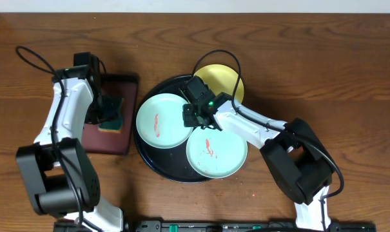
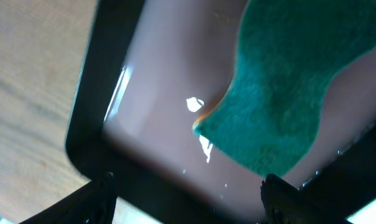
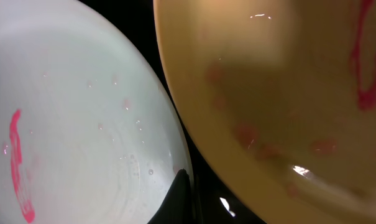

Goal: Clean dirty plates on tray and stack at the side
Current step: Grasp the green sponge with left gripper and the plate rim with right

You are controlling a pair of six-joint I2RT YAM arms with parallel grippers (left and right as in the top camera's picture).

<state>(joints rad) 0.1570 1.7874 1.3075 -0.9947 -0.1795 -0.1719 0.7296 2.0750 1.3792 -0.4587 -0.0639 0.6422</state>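
Three plates lie in the round black tray [image 1: 145,153]: a pale blue-green plate [image 1: 157,119] at the left, a second one [image 1: 215,153] at the front right, and a pale yellow plate [image 1: 224,80] at the back. Each has a red smear. My right gripper [image 1: 193,116] sits at the left plate's right rim. In the right wrist view its fingers [image 3: 186,177] look closed on that plate's [image 3: 76,124] rim, beside the yellow plate [image 3: 281,81]. My left gripper [image 1: 107,106] is open just above a green sponge [image 2: 287,93], with its fingers [image 2: 184,183] apart and empty.
The sponge [image 1: 112,124] lies on a dark maroon rectangular tray [image 1: 107,143] left of the black tray. The maroon tray's floor [image 2: 169,93] and dark rim fill the left wrist view. The black tray's floor [image 3: 219,186] shows between the two plates. Brown wooden table lies all round.
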